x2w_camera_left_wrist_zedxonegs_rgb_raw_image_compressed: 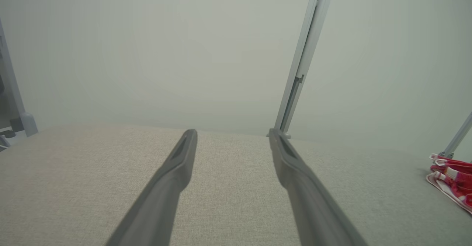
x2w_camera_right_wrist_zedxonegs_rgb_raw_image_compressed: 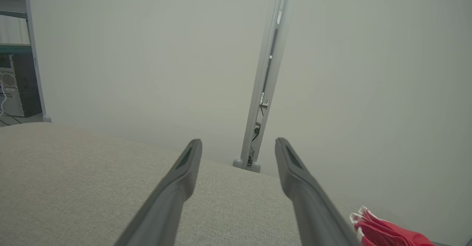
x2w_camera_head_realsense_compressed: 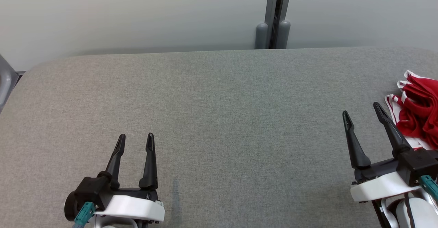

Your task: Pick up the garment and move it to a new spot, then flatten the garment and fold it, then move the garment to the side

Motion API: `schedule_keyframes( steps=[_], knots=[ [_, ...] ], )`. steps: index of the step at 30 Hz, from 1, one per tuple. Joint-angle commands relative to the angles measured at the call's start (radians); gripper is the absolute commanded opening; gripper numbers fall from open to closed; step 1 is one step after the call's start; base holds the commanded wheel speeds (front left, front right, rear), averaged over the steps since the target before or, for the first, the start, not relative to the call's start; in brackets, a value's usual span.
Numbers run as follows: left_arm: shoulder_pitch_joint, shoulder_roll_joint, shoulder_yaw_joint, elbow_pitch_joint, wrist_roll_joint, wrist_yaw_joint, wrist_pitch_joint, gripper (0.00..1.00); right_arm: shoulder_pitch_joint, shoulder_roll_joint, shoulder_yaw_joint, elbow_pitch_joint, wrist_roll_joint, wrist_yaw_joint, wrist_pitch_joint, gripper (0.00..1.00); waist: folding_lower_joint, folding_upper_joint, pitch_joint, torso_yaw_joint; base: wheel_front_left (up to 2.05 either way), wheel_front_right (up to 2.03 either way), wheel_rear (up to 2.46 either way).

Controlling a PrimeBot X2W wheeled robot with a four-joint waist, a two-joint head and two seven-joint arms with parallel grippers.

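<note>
Lying bunched at the right end of the grey table (x2w_camera_head_realsense_compressed: 219,118), the red and white garment (x2w_camera_head_realsense_compressed: 419,111) sits just beside the right gripper (x2w_camera_head_realsense_compressed: 361,109), on the outer side of its right finger; I cannot tell whether they touch. That gripper's fingers stand spread apart, holding nothing. The left gripper (x2w_camera_head_realsense_compressed: 136,135), likewise spread and empty, hangs well apart from the garment.
</note>
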Motion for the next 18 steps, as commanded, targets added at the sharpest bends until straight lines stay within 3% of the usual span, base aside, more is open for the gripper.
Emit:
schedule_keyframes(
  steps=[1, 8, 9, 13, 18],
  knots=[
    [0.005, 0.004, 0.001, -0.003, -0.003, 0.003, -0.001, 1.00, 0.007, -0.003, -0.002, 0.005, -0.001, 0.000, -0.005, 1.00, 0.0000, 0.0000, 0.000, 0.001, 0.00, 0.00, 0.00],
    [0.007, 0.004, -0.010, -0.004, -0.017, -0.007, 0.000, 1.00, 0.009, -0.011, -0.001, 0.008, -0.003, 0.000, -0.005, 1.00, 0.0000, 0.0000, 0.000, 0.008, 0.00, 0.00, 0.00],
    [0.004, 0.000, -0.011, 0.001, -0.013, -0.003, 0.000, 0.00, 0.001, -0.005, 0.002, 0.005, 0.001, 0.000, 0.000, 0.00, 0.0000, 0.0000, 0.000, 0.008, 0.00, 0.00, 0.00],
    [0.022, -0.003, -0.014, 0.035, -0.016, -0.002, 0.001, 0.00, 0.023, 0.011, 0.007, 0.041, 0.007, 0.000, 0.006, 0.00, 0.0000, 0.0000, 0.000, 0.008, 0.00, 0.00, 0.00],
    [0.007, 0.003, -0.002, 0.044, -0.132, -0.015, 0.028, 0.00, 0.026, 0.018, -0.015, 0.047, 0.140, 0.000, 0.035, 0.00, 0.0000, 0.0000, -0.004, 0.006, 0.00, 0.00, 0.00]
  ],
)
